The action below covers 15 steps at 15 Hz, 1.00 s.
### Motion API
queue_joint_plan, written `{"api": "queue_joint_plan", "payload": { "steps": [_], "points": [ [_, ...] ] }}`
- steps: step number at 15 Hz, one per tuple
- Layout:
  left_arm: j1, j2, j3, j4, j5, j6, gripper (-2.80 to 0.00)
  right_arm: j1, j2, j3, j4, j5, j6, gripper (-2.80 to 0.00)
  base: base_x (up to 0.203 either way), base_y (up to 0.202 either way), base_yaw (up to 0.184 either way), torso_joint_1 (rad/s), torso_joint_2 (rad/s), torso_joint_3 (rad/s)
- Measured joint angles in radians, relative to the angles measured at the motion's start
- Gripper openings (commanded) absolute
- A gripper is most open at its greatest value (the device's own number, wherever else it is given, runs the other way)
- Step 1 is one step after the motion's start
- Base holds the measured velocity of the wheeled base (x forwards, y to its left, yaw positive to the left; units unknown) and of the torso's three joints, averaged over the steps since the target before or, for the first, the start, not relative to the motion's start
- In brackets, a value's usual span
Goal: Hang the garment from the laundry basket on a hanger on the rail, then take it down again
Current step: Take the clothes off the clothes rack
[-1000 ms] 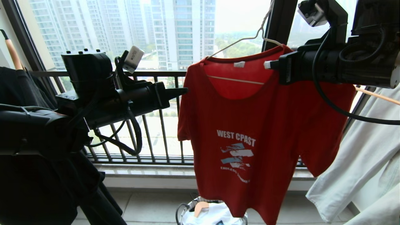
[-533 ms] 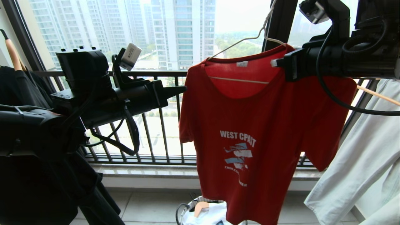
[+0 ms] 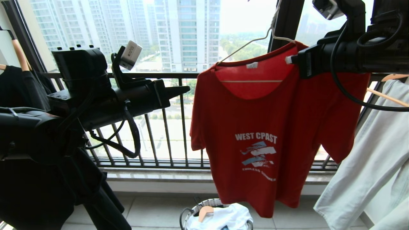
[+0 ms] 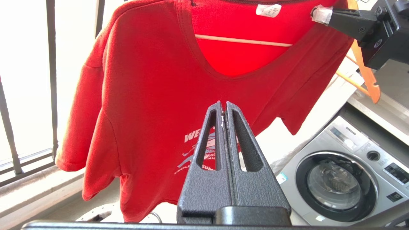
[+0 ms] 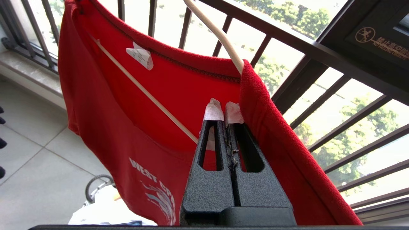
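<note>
Space between the left claw [image 3: 188, 90] and the near sleeve edge of the red T-shirt [image 3: 271, 127] is narrow but open; this claw is clenched on nothing and points level at the shirt from the left side. The T-shirt hangs on the thin white wire hanger [image 3: 252, 81], whose bar shows across the neck opening below the white neck label [image 3: 252, 65]. The right claw [image 3: 289, 59] is pressed shut, with its taped tips just beside the collar at the shoulder; whether it pinches cloth or wire I cannot tell. Right of the shirt hang pale trousers [image 3: 361, 166] on a wooden hanger [image 3: 388, 97], close to the shirt's far sleeve. Left, a black garment [image 3: 19, 92] hangs well apart. Behind runs the dark balcony railing [image 3: 166, 127]. Below the hem, on the tiled floor [image 3: 153, 210], stands the laundry basket [image 3: 204, 204] with white cloth inside. A washing machine [image 4: 345, 179] stands lower at one side.
</note>
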State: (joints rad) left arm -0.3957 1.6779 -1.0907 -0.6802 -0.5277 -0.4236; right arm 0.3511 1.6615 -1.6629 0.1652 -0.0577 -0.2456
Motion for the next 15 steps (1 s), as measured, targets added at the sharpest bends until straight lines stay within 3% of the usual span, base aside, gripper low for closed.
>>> {"api": "queue_joint_plan", "payload": {
  "steps": [11, 15],
  "points": [
    [-0.001, 0.006, 0.0, 0.0, -0.003, -0.001, -2.8, -0.052, -0.019, 0.011, 0.029, -0.019, -0.014, -2.8, 0.0, 0.0, 0.0, 0.0, 0.0, 0.0],
    [-0.001, 0.008, -0.002, 0.0, -0.002, 0.0, -2.8, -0.052, -0.071, 0.11, 0.029, 0.013, 0.028, -2.8, 0.0, 0.0, 0.0, 0.0, 0.0, 0.0]
  ]
}}
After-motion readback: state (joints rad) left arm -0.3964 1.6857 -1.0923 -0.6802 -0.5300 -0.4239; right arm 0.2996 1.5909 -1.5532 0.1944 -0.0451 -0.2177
